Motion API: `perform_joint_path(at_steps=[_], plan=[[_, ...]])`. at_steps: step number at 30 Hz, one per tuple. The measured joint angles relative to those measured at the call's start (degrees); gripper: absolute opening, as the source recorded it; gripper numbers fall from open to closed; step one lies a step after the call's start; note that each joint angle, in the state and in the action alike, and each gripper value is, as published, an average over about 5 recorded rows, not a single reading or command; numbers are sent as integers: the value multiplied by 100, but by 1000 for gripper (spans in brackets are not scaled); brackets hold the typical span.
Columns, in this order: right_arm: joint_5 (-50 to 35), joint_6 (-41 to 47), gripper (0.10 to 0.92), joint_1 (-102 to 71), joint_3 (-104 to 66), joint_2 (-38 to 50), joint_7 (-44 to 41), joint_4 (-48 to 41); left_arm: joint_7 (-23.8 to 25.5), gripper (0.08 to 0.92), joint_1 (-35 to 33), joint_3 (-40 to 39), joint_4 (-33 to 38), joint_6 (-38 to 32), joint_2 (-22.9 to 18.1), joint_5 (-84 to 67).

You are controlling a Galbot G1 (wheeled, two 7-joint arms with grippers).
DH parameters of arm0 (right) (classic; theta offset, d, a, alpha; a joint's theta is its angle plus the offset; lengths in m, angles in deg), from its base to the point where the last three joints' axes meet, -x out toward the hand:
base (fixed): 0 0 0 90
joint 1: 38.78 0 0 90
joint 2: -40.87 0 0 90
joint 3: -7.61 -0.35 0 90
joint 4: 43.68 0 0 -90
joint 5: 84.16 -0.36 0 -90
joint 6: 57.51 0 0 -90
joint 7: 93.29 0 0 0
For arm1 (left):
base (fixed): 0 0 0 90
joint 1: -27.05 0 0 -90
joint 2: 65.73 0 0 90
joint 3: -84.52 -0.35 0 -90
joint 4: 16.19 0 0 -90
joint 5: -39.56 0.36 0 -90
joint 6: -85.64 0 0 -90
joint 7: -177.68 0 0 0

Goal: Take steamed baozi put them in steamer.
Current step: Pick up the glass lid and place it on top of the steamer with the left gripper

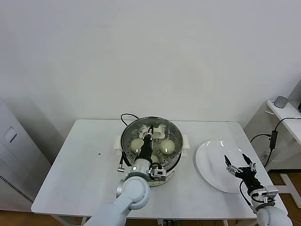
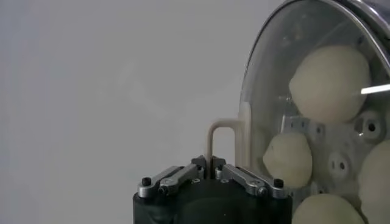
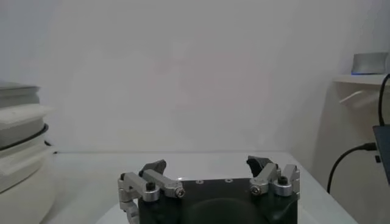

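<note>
My left gripper (image 2: 212, 163) is clamped on the glass lid (image 2: 317, 122) handle over the steamer (image 1: 127, 136). Baozi (image 1: 168, 146) sit inside; they look soft and light, so cup low at the sides. Right gripper (image 1: 241, 165) has jaws apart over the plate (image 1: 209, 160).

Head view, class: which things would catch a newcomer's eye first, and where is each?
The shiny steamer at the table's middle, with cream-white baozi inside. The left gripper is over it, shut on the glass lid by its cream handle. To the right lies a bare white plate, with the right gripper open above it.
</note>
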Motion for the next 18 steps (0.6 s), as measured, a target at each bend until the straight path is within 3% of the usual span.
perform_joint_path(at_steps=[4,10,18], plan=[[-3,-5,823,-9,-11,-4,-10,2,-56,162,-33,38,15,-31,28,-77],[-5,-16,823,-21,-41,-10,-33,-20,-89,331,-155,139,216,-124,126,-298],[-7,-23,823,-11,-47,-16,-40,-37,136,565,-486,441,1039,-480,435,-1415]])
